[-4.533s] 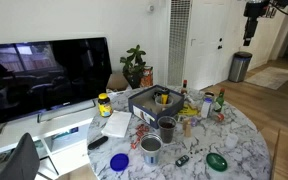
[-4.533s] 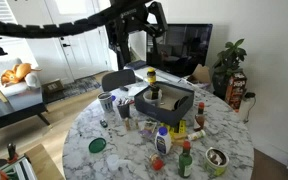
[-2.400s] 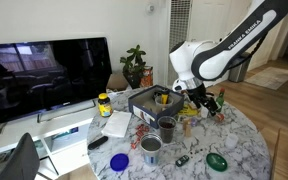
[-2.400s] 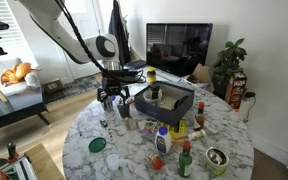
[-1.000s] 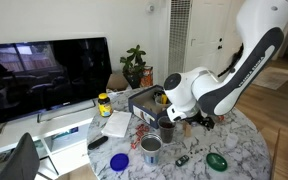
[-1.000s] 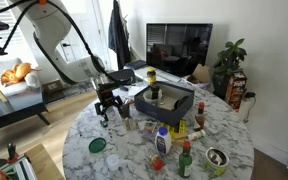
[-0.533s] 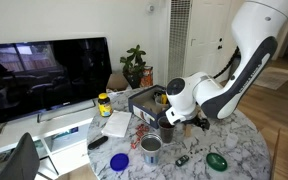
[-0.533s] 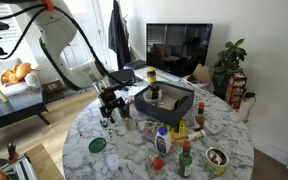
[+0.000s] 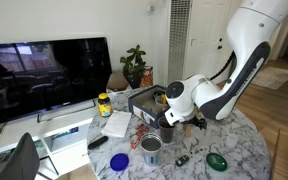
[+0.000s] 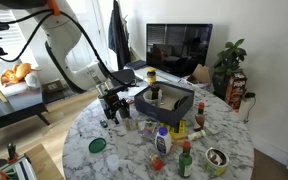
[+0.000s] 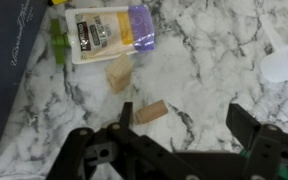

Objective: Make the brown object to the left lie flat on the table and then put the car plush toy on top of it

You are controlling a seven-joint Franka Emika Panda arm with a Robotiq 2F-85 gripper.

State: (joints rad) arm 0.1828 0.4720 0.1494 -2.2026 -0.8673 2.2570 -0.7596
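In the wrist view, two small brown wooden blocks lie on the marble table [image 11: 214, 60]. One block [image 11: 119, 72] is near a packet. The other block [image 11: 151, 112] lies just beside my left finger. My gripper [image 11: 184, 125] is open and empty, low over the table, with bare marble between its fingers. It also shows in both exterior views [image 9: 172, 121] [image 10: 111, 108], low over the cluttered table. I cannot make out a car plush toy in any view.
A yellow and purple packet [image 11: 109, 32] and a dark box [image 11: 14, 80] lie beside the blocks. A white object [image 11: 284, 62] sits at the right edge. A dark tray [image 10: 164, 98], cups [image 9: 151, 148], bottles [image 10: 162, 142] and a green lid [image 9: 216, 160] crowd the round table.
The arm swung in from high up and came down over the table. In the last second it sank a little lower; the gripper stays open.
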